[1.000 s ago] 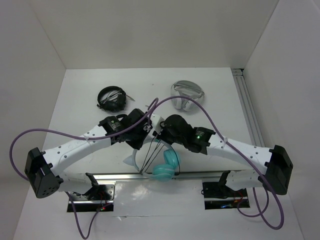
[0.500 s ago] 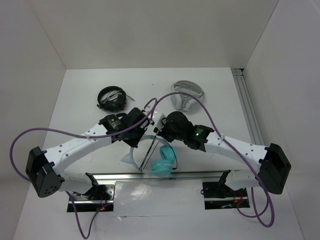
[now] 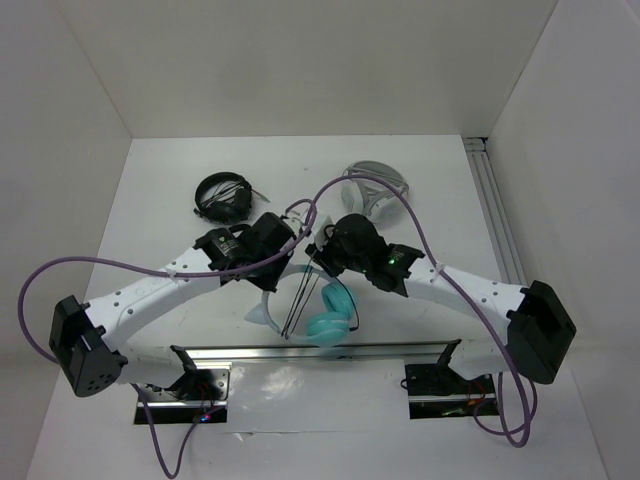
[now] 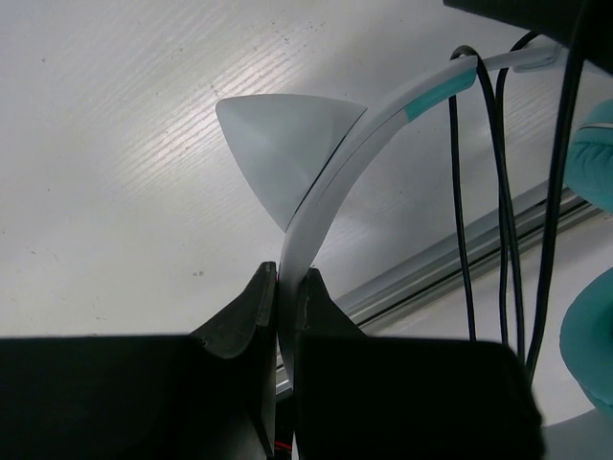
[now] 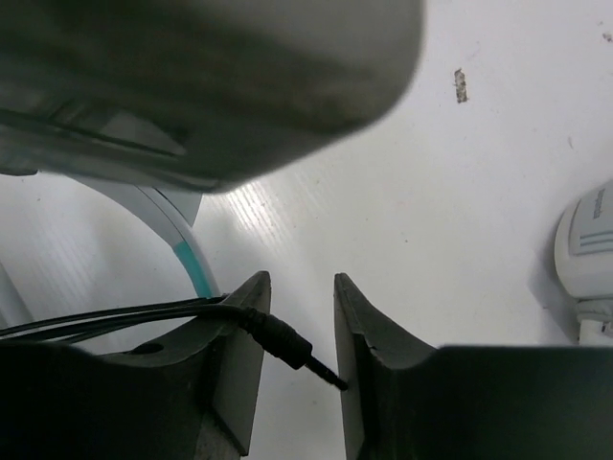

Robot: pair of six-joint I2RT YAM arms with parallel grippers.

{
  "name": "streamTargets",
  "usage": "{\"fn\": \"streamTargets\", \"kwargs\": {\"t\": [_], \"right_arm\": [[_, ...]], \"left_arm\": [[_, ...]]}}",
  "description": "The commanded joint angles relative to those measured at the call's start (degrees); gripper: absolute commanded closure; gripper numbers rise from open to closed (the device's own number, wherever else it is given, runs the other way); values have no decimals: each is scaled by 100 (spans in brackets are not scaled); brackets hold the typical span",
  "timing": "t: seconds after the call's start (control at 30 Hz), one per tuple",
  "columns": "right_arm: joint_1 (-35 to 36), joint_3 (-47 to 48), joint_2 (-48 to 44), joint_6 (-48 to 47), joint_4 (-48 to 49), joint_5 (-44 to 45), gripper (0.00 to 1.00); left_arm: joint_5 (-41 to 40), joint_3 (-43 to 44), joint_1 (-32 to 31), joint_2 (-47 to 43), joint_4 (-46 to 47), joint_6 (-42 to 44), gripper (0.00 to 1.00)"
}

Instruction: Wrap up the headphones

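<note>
The headphones have teal ear cups (image 3: 335, 300) and a pale headband (image 3: 270, 303) with a cat-ear point, and hang tilted near the table's front. My left gripper (image 3: 285, 262) is shut on the headband (image 4: 326, 201), just below the cat ear (image 4: 278, 144). My right gripper (image 3: 318, 255) stands close beside the left one. It holds the plug (image 5: 287, 340) of the thin black cable, which lies slantwise between its fingers. Several cable strands (image 3: 298, 305) run taut from it down across the headband. They also show in the left wrist view (image 4: 465, 220).
All-black headphones (image 3: 222, 197) lie at the back left. Grey-and-white headphones (image 3: 372, 190) lie at the back right, and their edge shows in the right wrist view (image 5: 589, 259). A metal rail (image 3: 400, 348) runs along the front edge. Another rail (image 3: 495, 215) runs along the right side.
My right gripper has moved slightly back with the plug. The ear cups have shifted slightly. My left gripper keeps its hold.
</note>
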Motion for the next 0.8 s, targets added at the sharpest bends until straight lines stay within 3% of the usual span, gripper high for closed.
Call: {"fn": "streamTargets", "kwargs": {"t": [0.0,0.3,0.77], "right_arm": [[-370,116,258,29,-38,497,59],[-493,11,461,135,68,612,58],[-546,169,523,187,15,559,43]], "left_arm": [[179,449,-76,-289,70,-13,100],[-473,738,-76,-167,-149,-347,100],[414,687,-24,-227,210,-57,100]]}}
